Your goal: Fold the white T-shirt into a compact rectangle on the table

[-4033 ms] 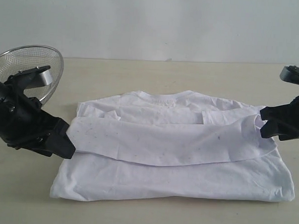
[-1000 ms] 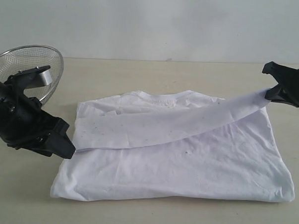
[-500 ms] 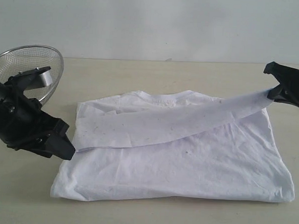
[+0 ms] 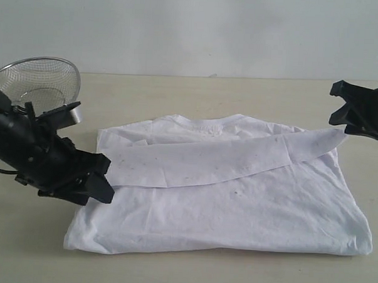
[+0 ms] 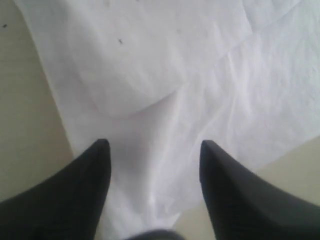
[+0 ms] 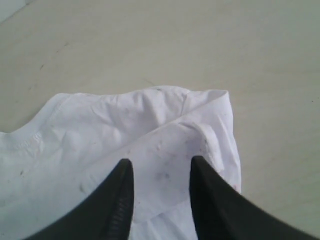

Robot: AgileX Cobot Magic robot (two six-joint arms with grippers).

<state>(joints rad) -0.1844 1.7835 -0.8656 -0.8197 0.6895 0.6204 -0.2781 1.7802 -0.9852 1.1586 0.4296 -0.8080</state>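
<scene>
The white T-shirt (image 4: 236, 206) lies flat on the table (image 4: 171, 272), collar toward the back. A long folded band of it (image 4: 226, 159) rests across the upper body from left to right. My left gripper (image 4: 107, 180) is at the band's left end, low over the shirt's left edge. In the left wrist view its jaws (image 5: 153, 145) stand wide open with cloth (image 5: 175, 75) under them. My right gripper (image 4: 336, 105) hovers just above the band's right end. In the right wrist view it (image 6: 161, 161) is open, with the shirt's corner (image 6: 100, 125) lying loose below.
A silver wire-mesh bowl (image 4: 41, 82) stands at the back left, behind the left arm. Bare table shows in front of the shirt, behind the collar and to the right of the shirt.
My right gripper has come away from the band's right end, which dropped flat onto the shirt. The left arm has shifted right, toward the shirt.
</scene>
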